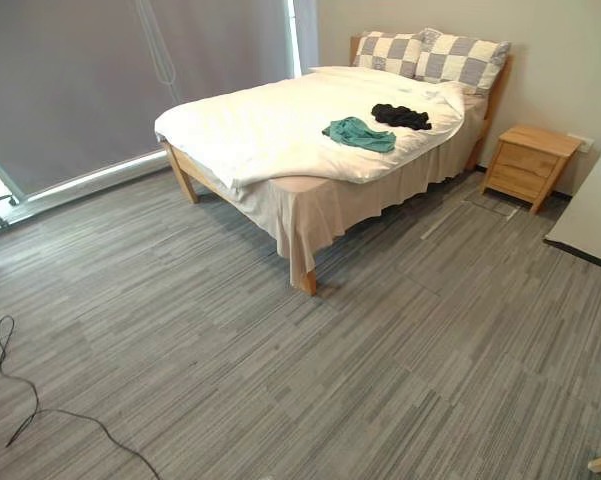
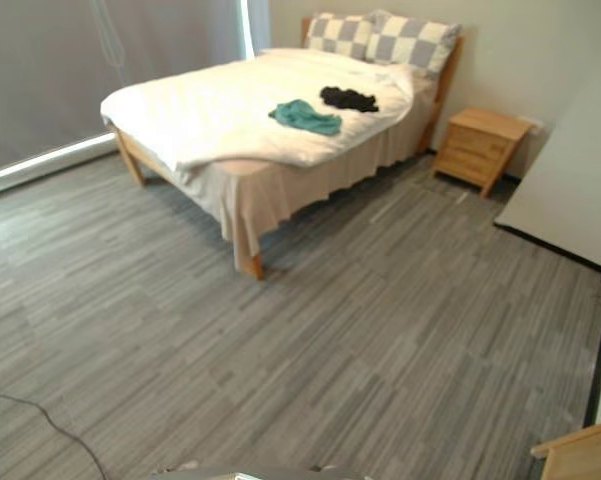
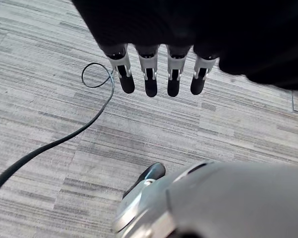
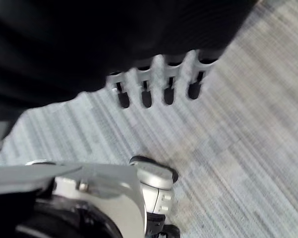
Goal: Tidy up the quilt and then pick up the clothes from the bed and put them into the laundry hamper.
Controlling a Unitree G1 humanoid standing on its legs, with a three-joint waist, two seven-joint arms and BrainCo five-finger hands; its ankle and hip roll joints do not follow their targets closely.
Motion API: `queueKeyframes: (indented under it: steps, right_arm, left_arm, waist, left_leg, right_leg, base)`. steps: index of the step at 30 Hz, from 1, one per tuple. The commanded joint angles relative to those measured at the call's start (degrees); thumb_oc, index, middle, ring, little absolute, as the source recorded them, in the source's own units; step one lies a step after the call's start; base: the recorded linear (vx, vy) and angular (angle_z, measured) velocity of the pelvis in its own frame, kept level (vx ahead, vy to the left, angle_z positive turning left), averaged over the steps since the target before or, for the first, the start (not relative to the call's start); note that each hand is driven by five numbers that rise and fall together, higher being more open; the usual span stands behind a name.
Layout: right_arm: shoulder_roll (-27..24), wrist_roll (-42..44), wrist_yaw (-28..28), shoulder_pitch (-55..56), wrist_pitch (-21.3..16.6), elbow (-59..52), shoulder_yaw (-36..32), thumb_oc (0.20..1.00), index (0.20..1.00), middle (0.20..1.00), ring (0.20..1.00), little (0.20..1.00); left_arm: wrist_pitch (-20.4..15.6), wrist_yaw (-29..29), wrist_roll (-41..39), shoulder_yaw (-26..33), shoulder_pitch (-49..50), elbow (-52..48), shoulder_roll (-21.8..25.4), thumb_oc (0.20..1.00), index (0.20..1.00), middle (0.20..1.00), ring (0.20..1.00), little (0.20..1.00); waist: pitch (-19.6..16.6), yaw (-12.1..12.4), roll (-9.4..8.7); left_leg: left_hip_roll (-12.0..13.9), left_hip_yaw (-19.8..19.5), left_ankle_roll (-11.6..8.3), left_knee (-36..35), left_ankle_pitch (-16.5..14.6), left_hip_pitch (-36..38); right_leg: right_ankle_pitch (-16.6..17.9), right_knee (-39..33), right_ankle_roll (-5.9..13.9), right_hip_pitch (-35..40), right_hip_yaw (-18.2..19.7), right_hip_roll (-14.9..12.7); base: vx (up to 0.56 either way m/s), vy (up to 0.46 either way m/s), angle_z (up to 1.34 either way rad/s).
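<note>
White quilt (image 1: 270, 125) lies rumpled — teal garment (image 1: 360, 133), black garment (image 1: 400, 116) atop.

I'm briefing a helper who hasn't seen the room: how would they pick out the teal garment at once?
Find the wooden bed with the white quilt and checked pillows. On the quilt, on the side nearer the nightstand, lie two crumpled garments side by side. The teal garment is the one nearer the foot; its neighbour, the black garment, lies closer to the pillows.

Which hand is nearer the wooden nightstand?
Right, probably: the nightstand stands ahead to the robot's right. The left hand and right hand both hang open over the floor, well short of it.
</note>
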Motion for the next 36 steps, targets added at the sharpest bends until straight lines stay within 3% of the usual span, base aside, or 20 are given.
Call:
queueKeyframes:
  steps: [1,5,6,7,10,13,14,16,19,21,24,26,27,28,29,31,32,34,35,36]
  right_arm:
    - [2.7,1.2,0.1,-7.3,-1.3,0.9,1.9,1.0,1.0,1.0,1.0,1.0]
    - [2.5,1.2,0.3,-7.9,-1.0,0.5,1.9,1.0,1.0,1.0,1.0,1.0]
    - [2.4,1.4,0.4,-8.5,-1.0,0.3,1.8,1.0,1.0,1.0,1.0,1.0]
    - [2.3,1.7,0.6,-9.9,-1.0,-0.2,1.4,1.0,1.0,1.0,1.0,1.0]
    - [1.9,2.7,0.8,-10.3,-0.9,-1.1,0.0,1.0,1.0,1.0,1.0,1.0]
    - [1.6,3.9,0.5,-10.1,-0.9,-1.4,-1.7,1.0,1.0,1.0,1.0,1.0]
    - [1.2,4.3,-0.6,-9.1,-1.3,-1.7,-2.8,1.0,1.0,1.0,1.0,1.0]
    - [1.1,5.0,-1.2,-8.5,-1.5,-2.0,-3.6,1.0,1.0,1.0,1.0,1.0]
    - [1.1,5.6,-1.1,-7.1,-1.5,-1.7,-4.8,1.0,1.0,1.0,1.0,1.0]
    - [0.7,5.0,-0.8,-5.8,-1.2,-0.6,-5.2,1.0,1.0,1.0,1.0,1.0]
    - [-0.8,2.9,-0.5,-5.2,-0.8,1.6,-4.9,1.0,1.0,1.0,1.0,1.0]
    - [-1.5,1.1,-1.0,-4.9,-0.5,2.7,-3.9,1.0,1.0,1.0,1.0,1.0]
    - [-1.5,1.1,-1.0,-4.9,-0.5,2.7,-3.9,1.0,1.0,1.0,1.0,1.0]
    - [-2.1,0.7,-1.8,-5.3,-0.6,1.1,-3.2,1.0,1.0,1.0,1.0,1.0]
    - [-2.4,0.4,-2.3,-6.3,-0.7,0.3,-2.3,1.0,1.0,1.0,1.0,1.0]
    - [-2.5,-0.2,-2.2,-7.5,-0.5,-0.2,-1.6,1.0,1.0,1.0,1.0,1.0]
    - [-2.7,-2.5,-2.3,-9.4,-0.5,-1.7,1.2,1.0,1.0,1.0,1.0,1.0]
    - [-2.9,-4.2,-2.2,-9.9,-0.7,-2.8,2.8,1.0,1.0,1.0,1.0,1.0]
    - [-3.4,-6.6,-2.3,-10.4,-1.2,-5.0,5.4,1.0,1.0,1.0,1.0,1.0]
    - [-3.4,-6.6,-2.3,-10.4,-1.2,-5.0,5.4,1.0,1.0,1.0,1.0,1.0]
  left_arm:
    - [-2.6,0.1,1.4,0.1,-6.4,0.3,-4.3,1.0,1.0,1.0,1.0,1.0]
    - [-2.5,-0.4,1.5,-0.1,-6.6,-0.1,-3.7,1.0,1.0,1.0,1.0,1.0]
    - [-2.3,-0.4,1.3,0.0,-6.9,-0.2,-3.5,1.0,1.0,1.0,1.0,1.0]
    - [-2.1,-0.5,1.1,0.3,-8.0,-0.5,-2.9,1.0,1.0,1.0,1.0,1.0]
    - [-2.0,-0.4,1.0,0.6,-8.5,-0.8,-2.4,1.0,1.0,1.0,1.0,1.0]
    - [-1.9,-0.4,0.9,0.9,-8.3,-0.5,-2.6,1.0,1.0,1.0,1.0,1.0]
    - [-2.1,-0.4,0.8,1.2,-7.9,-0.1,-2.3,1.0,1.0,1.0,1.0,1.0]
    - [-2.2,-0.1,0.6,1.5,-7.5,0.3,-2.4,1.0,1.0,1.0,1.0,1.0]
    - [-2.5,-0.1,2.1,1.5,-7.7,1.3,-3.1,1.0,1.0,1.0,1.0,1.0]
    - [-2.6,-0.5,3.2,0.9,-8.0,1.8,-3.5,1.0,1.0,1.0,1.0,1.0]
    - [-2.2,0.0,3.2,1.0,-7.8,2.2,-4.6,1.0,1.0,1.0,1.0,1.0]
    - [-1.8,0.7,0.0,2.8,-8.3,1.3,-4.4,1.0,1.0,1.0,1.0,1.0]
    - [-1.8,0.7,0.0,2.8,-8.3,1.3,-4.4,1.0,1.0,1.0,1.0,1.0]
    - [-2.1,2.1,-4.6,5.5,-9.0,-1.3,-3.2,1.0,1.0,1.0,1.0,1.0]
    - [-2.1,3.1,-6.5,6.8,-9.5,-2.3,-2.8,1.0,1.0,1.0,1.0,1.0]
    - [-2.5,3.7,-7.9,8.0,-10.2,-2.4,-2.8,1.0,1.0,1.0,1.0,1.0]
    - [-2.8,4.0,-9.1,8.6,-11.2,-2.7,-2.8,1.0,1.0,1.0,1.0,1.0]
    - [-2.9,3.9,-9.1,8.5,-11.2,-2.6,-2.7,1.0,1.0,1.0,1.0,1.0]
    - [-2.8,3.9,-7.8,8.3,-11.1,-2.4,-2.3,1.0,1.0,1.0,1.0,1.0]
    - [-2.8,3.9,-7.8,8.3,-11.1,-2.4,-2.3,1.0,1.0,1.0,1.0,1.0]
  waist:
    - [3.9,-1.1,-2.17]
    - [4.0,-1.0,-2.47]
    - [4.4,-0.9,-2.52]
    - [5.3,-0.6,-2.5]
    - [6.8,-1.6,-1.82]
    - [7.5,-2.6,-0.8]
    - [7.7,-4.3,-0.9]
    - [8.1,-6.0,-1.36]
    - [8.8,-9.7,0.19]
    - [8.3,-10.8,0.52]
    - [7.8,-11.9,1.92]
    - [7.3,-10.7,2.15]
    - [7.2,-10.8,2.1]
    - [8.6,-8.1,-0.83]
    - [9.7,-6.3,-2.15]
    - [10.1,-4.9,-3.27]
    - [10.2,-1.5,-4.47]
    - [9.7,-0.2,-4.55]
    - [8.8,1.8,-3.9]
    - [8.9,1.8,-3.96]
  left_leg:
    - [-0.3,-0.8,-3.25,-5.2,0.7,7.0]
    - [-0.5,-0.7,-2.77,-5.0,0.2,7.2]
    - [-0.5,-0.7,-2.42,-4.8,0.0,7.0]
    - [-0.5,-0.4,-1.59,-3.6,-0.6,6.0]
    - [-0.8,-0.2,-0.4,-2.4,-2.1,6.6]
    - [0.0,-0.4,-0.35,-2.8,-2.7,8.5]
    - [-0.5,-1.1,-1.38,-4.5,-4.2,11.5]
    - [-0.9,-1.8,-2.64,-5.2,-5.8,13.9]
    - [1.3,-2.7,-4.71,-5.2,-9.6,17.7]
    - [1.3,-3.4,-5.21,-5.2,-11.7,19.8]
    - [3.7,-4.5,-6.62,1.7,-6.6,20.8]
    - [5.6,-5.6,-9.14,18.1,4.4,14.6]
    - [5.5,-5.7,-9.13,18.1,4.4,14.5]
    - [4.4,-7.4,-9.67,37.2,10.9,5.5]
    - [4.2,-6.5,-8.76,42.7,9.6,2.9]
    - [4.0,-5.3,-8.18,43.6,8.6,0.7]
    - [3.6,-1.8,-7.58,40.8,5.4,-5.4]
    - [3.8,-0.6,-7.46,37.1,5.2,-7.7]
    - [4.1,2.6,-6.23,20.9,5.4,-10.3]
    - [4.1,2.7,-6.22,20.8,5.5,-10.1]
  right_leg:
    - [4.8,-14.0,8.76,13.5,0.5,-5.9]
    - [4.0,-11.9,8.71,12.8,0.9,-5.9]
    - [3.6,-9.7,8.72,11.5,1.0,-5.9]
    - [2.9,-1.8,10.2,6.9,0.9,-5.8]
    - [9.1,12.7,14.79,-1.6,0.5,-7.8]
    - [11.0,18.5,15.21,-6.4,0.4,-8.4]
    - [9.7,11.2,13.5,-9.4,-0.8,-9.3]
    - [10.4,0.0,12.64,-10.1,-1.6,-10.5]
    - [15.4,-12.4,14.01,-13.8,-1.3,-11.2]
    - [16.0,-12.8,14.14,-14.8,-0.7,-11.4]
    - [17.6,-9.7,11.46,-13.0,-2.3,-9.3]
    - [16.3,-9.4,8.28,-8.8,-3.5,-7.4]
    - [16.3,-9.4,8.29,-8.9,-3.5,-7.5]
    - [14.8,-11.0,5.55,-3.3,-4.5,-8.0]
    - [13.8,-12.6,4.44,0.2,-4.0,-7.7]
    - [12.7,-13.4,4.34,2.4,-3.6,-7.9]
    - [9.7,-14.5,4.72,7.0,-2.6,-7.6]
    - [8.3,-14.5,5.16,8.8,-2.0,-7.5]
    - [4.9,-14.5,6.34,12.5,-1.4,-6.6]
    - [4.9,-14.5,6.36,12.6,-1.4,-6.7]
  base:
    - [0.02,0.005,-0.08]
    - [0.03,0.009,-0.04]
    - [-0.05,0.002,0.05]
    - [-0.04,0.017,0.03]
    - [0.06,0.047,-0.23]
    - [0.28,-0.005,-0.09]
    - [0.5,-0.113,-0.09]
    - [0.56,-0.152,-0.12]
    - [0.5,-0.135,0.23]
    - [0.53,-0.151,0.39]
    - [0.5,-0.195,0.09]
    - [0.45,-0.296,0.03]
    - [0.42,-0.431,-0.04]
    - [0.42,-0.402,-0.15]
    - [0.61,-0.472,-0.05]
    - [0.47,-0.168,-0.13]
    - [0.6,-0.069,-0.14]
    - [0.62,0.004,-0.29]
    - [0.44,0.068,-0.64]
    - [0.87,0.153,-0.23]
